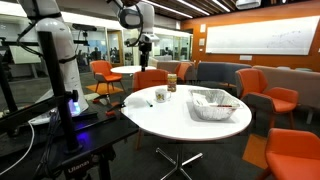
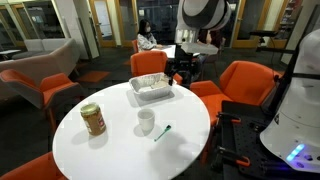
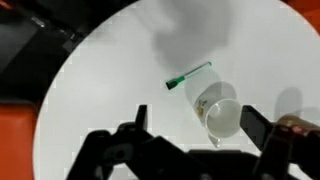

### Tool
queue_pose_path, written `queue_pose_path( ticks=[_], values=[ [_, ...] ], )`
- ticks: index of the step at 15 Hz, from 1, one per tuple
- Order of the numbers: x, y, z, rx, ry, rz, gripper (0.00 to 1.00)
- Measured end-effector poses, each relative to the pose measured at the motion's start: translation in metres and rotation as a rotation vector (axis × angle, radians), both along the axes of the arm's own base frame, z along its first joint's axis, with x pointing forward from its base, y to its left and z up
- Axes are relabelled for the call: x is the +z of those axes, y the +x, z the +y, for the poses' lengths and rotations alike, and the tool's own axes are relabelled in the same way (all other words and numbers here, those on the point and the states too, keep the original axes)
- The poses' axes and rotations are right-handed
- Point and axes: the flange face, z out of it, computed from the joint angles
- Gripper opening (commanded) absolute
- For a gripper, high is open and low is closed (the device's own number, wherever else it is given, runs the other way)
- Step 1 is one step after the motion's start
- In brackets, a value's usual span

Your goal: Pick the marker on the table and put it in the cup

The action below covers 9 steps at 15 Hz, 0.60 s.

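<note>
One each: marker point(image 2: 162, 132), cup point(image 2: 146, 121), jar point(image 2: 93, 119) (amber), basket point(image 2: 152, 90).

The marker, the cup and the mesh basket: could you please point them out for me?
marker point(image 2: 162, 132), in an exterior view, middle of its barrel.
cup point(image 2: 146, 122), in an exterior view, its outer side wall.
mesh basket point(image 2: 153, 97), in an exterior view, its near wall.

Orange chairs point(image 2: 245, 78), glass-walled rooms point(image 1: 170, 45), a wall whiteboard point(image 1: 262, 38) and round white table point(image 2: 100, 155) mark an office lounge.
</note>
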Motion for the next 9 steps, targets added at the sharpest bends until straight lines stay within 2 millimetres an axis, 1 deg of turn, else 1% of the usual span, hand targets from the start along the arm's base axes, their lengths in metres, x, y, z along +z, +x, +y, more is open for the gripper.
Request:
queue_pose_path(
  ticks=[2, 4, 7, 9],
  values=[
    [-0.028, -0.003, -0.006, -0.106, 0.024, -0.007, 1.0],
    [-0.049, -0.002, -0.015, -0.22, 0.043, -0.024, 1.0],
    [-0.073, -0.001, -0.029, -0.404, 0.065, -0.051, 1.0],
    [-0.084, 0.001, -0.035, -0.518, 0.072, -0.067, 1.0]
  ],
)
